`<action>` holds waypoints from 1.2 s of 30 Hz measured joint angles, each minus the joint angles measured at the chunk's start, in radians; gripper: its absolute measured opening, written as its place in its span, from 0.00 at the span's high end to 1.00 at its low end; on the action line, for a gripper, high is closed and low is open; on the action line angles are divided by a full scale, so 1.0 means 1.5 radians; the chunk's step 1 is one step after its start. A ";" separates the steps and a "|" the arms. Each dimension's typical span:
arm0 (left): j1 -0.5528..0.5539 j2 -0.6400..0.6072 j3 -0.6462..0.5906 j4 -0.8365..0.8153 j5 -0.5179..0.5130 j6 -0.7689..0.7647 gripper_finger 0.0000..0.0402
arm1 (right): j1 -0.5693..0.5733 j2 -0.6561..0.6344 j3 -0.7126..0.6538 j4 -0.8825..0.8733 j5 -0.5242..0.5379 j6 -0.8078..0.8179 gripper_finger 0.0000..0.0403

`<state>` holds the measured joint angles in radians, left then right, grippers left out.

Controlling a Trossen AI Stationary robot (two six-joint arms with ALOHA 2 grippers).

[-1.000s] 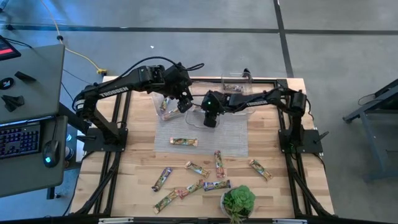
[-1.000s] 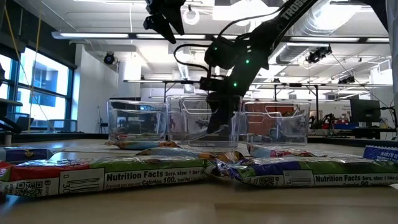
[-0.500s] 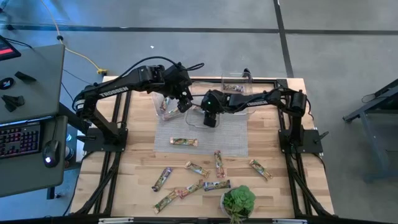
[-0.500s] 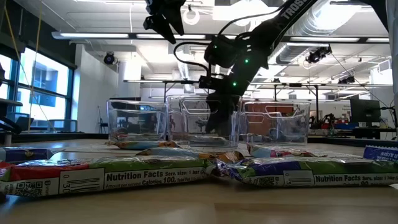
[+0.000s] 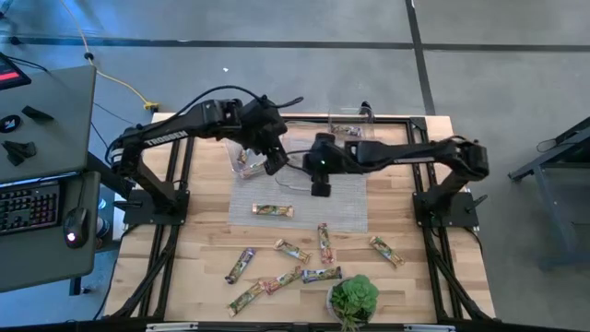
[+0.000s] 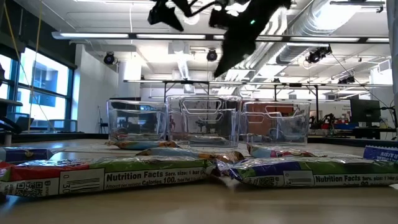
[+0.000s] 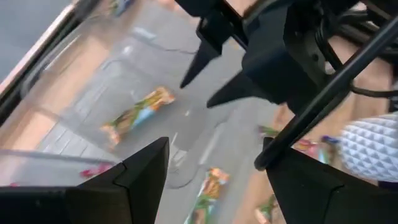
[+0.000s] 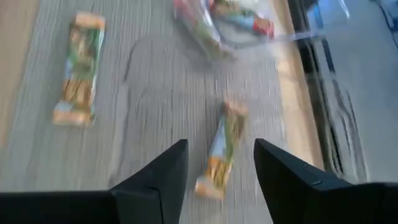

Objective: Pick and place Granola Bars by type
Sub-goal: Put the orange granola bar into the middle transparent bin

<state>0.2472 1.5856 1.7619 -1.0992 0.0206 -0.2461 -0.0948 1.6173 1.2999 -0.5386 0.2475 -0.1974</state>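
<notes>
Plainly, the Granola Bars (image 5: 273,210) are light, flat and crinkly in slick foil, so a pinch across the narrow middle looks safest. I count eight loose on the surface (image 5: 415,277): one on the grey mat (image 5: 346,214), seven nearer the potted plant (image 5: 353,298); more lie in the three clear bins (image 6: 203,121). The right gripper (image 8: 215,163) hovers spread and empty above the mat; the left gripper (image 7: 214,163), also spread and empty, hangs over the left bin.
</notes>
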 joint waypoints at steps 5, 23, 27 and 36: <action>-0.041 0.006 -0.011 -0.046 -0.072 0.045 0.38 | 0.079 -0.066 -0.004 -0.181 -0.025 0.120 0.58; -0.060 0.002 -0.007 -0.142 -0.216 -0.124 0.38 | 0.405 -0.089 -0.067 -0.433 -0.150 0.875 0.58; -0.060 0.002 -0.007 -0.136 -0.216 -0.124 0.38 | 0.475 -0.089 -0.141 -0.384 -0.227 1.028 0.58; -0.060 0.002 -0.007 -0.117 -0.197 -0.124 0.38 | 0.537 -0.089 -0.276 -0.270 -0.253 1.129 0.58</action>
<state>0.1566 1.5887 1.7519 -1.2743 -0.2745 -0.4320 0.7101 1.4841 0.8865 -0.9431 -0.1313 1.4959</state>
